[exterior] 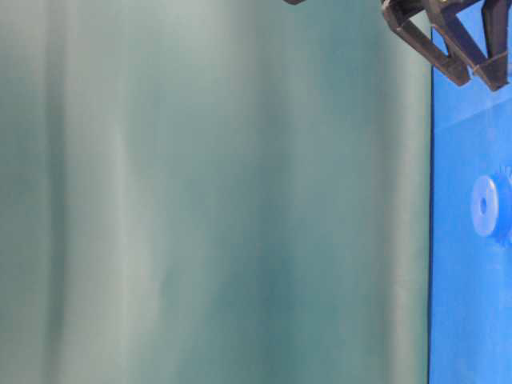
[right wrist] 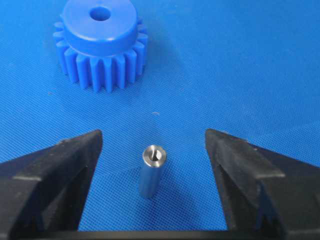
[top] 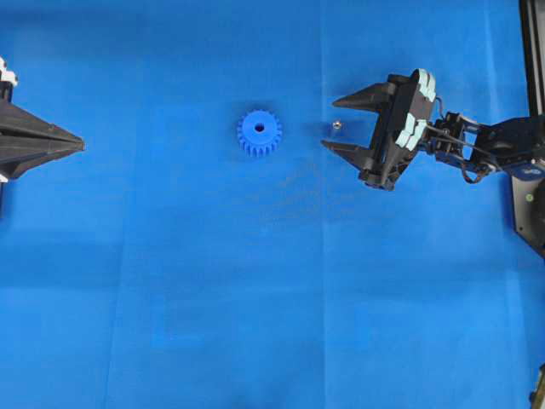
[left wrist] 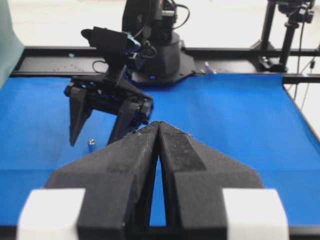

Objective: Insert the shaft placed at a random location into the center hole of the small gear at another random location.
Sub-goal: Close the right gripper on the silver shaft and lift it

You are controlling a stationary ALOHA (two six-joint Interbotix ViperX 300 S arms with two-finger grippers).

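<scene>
Here, closest in the right wrist view, the right gripper [right wrist: 152,145] has its two black fingers [right wrist: 55,170] spread apart with the shaft [right wrist: 151,170] standing upright on the blue mat [right wrist: 240,60] between them — neither finger touches it. The pin is small, silver-grey, with a flat top end facing up. Beyond the shaft, a little to its left in that view, sits the small gear [right wrist: 99,42], flat on the mat, hub up, its center hole [right wrist: 100,13] dark and open. From overhead, the shaft [top: 335,126] lies near the gear [top: 260,133], on the side toward the right gripper [top: 335,123], and apart from it. Farthest from the shaft — past the gear, at the mat's left edge — the left gripper [top: 79,145] has its fingers pressed together on nothing.
</scene>
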